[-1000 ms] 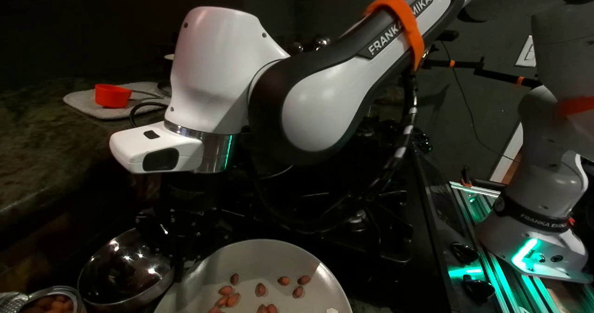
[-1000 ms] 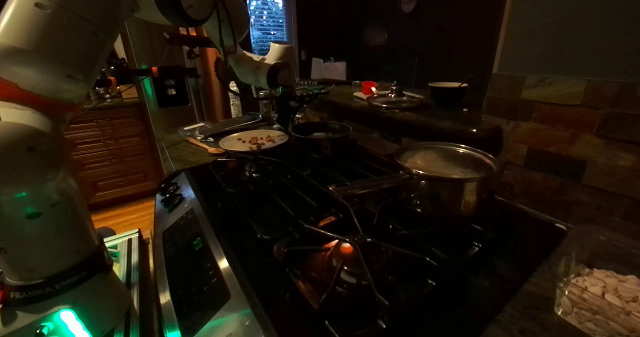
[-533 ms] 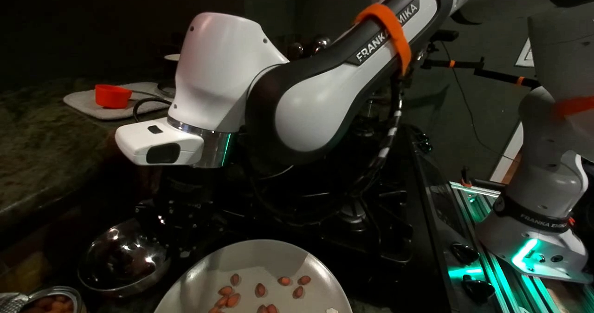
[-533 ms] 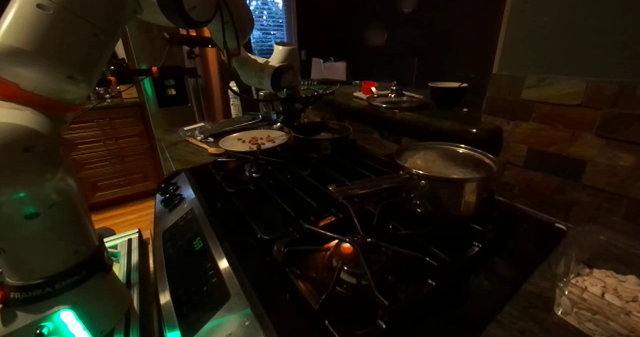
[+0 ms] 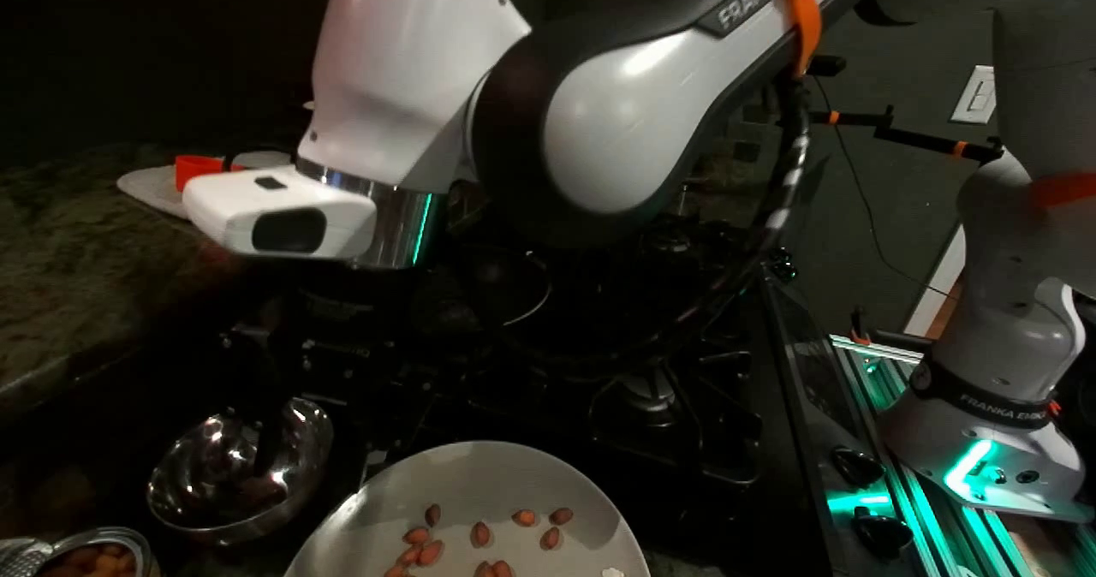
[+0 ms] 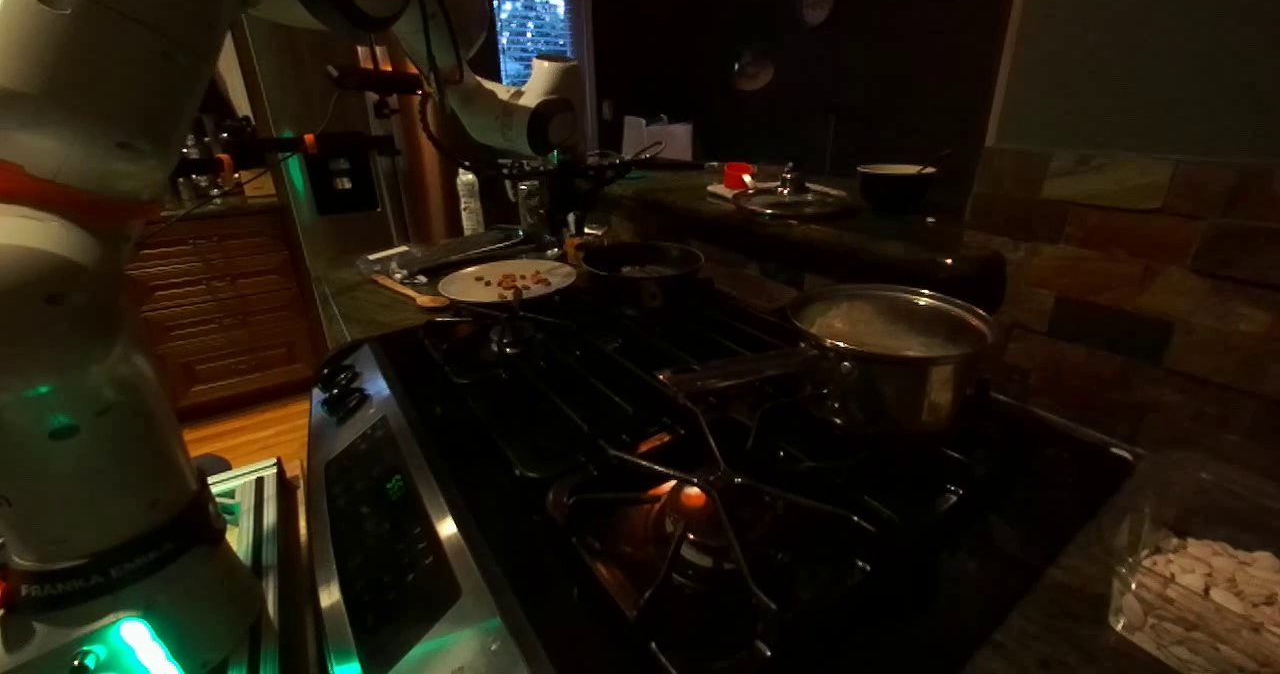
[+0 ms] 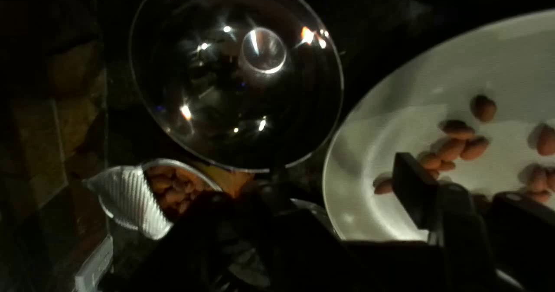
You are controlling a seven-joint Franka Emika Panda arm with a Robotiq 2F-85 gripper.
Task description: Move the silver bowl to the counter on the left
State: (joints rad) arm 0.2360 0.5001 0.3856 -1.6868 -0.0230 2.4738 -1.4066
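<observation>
The hand (image 7: 340, 181) is spread wide. One finger (image 7: 414, 192) is seen over the white dish (image 7: 511, 62), the other by the rim of the silver bowl (image 7: 217, 97); whether the rim is touched cannot be told. The arm (image 5: 634, 115) is stretched across the stove (image 5: 719, 440), the hand pointed down. The bowl is set below the edge of the raised tabletop (image 5: 77, 269), just beside the dish.

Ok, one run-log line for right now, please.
gripper: open, near rim of bowl | bowl: beside plate, no food seen inside | plate: holds nuts | contact: unclear | bowl's support: too dark to tell
</observation>
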